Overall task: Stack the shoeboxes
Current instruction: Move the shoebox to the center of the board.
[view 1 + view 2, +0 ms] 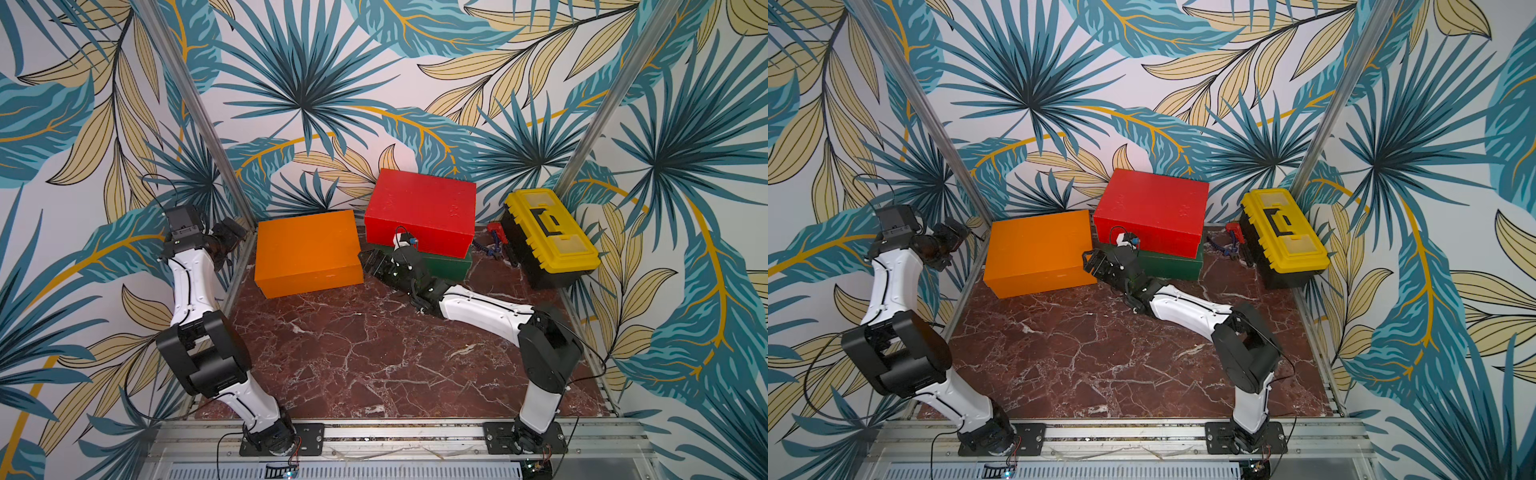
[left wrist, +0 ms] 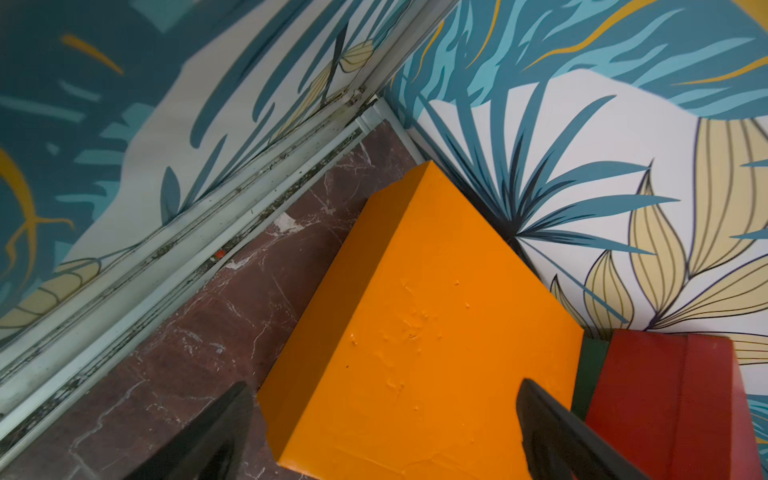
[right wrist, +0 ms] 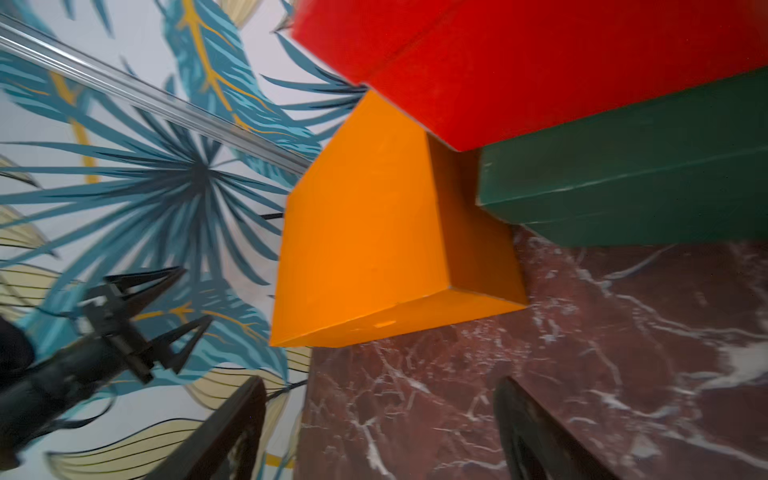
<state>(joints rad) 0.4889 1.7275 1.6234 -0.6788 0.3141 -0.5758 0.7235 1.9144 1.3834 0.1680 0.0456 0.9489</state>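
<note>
Orange box (image 1: 307, 251): lay lengthwise between left gripper (image 3: 195, 295) and right gripper (image 1: 371, 261), one beside each end; both spread wide, empty.

Upper shoebox (image 1: 420, 210) on lower shoebox (image 1: 449, 266), third shoebox (image 1: 307, 253) left, toolbox (image 1: 548, 232) right

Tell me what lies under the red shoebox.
The red shoebox rests on the dark green shoebox, which sits on the marble tabletop. Only the green box's front and one end show; its top is covered by the red box.
</note>
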